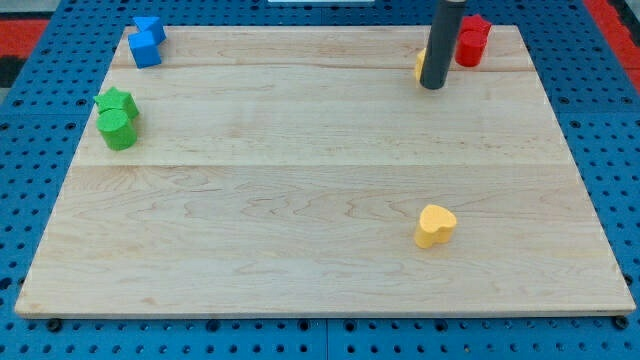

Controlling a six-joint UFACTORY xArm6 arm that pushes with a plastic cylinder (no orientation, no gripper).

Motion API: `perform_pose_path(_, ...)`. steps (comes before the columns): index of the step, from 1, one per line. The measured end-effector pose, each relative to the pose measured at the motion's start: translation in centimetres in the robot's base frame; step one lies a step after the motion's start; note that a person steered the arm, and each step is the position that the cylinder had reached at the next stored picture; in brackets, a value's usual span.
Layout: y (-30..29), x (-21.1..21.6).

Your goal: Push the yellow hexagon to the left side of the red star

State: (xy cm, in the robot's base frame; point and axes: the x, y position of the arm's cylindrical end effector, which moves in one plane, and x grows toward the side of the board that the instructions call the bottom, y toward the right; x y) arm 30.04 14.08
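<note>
Yellow hexagon (pixel 420 64), just left of red star (pixel 472 40), touches my tip (pixel 432 87); no fingers here.

Looking like a lab test bench: wooden board (pixel 320 180) is sitting on a blue perforated pegboard base (pixel 600 130), red matting (pixel 30 30) is showing beyond it, far left of my tip (pixel 432 87). Small coloured blocks are lying around, no household clutter.
</note>
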Motion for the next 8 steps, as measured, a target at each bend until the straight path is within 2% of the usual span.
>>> perform_pose_path(2,-1.1,-3.4)
perform_pose_path(5,-2.8,-4.7)
perform_pose_path(8,-2.1,-6.8)
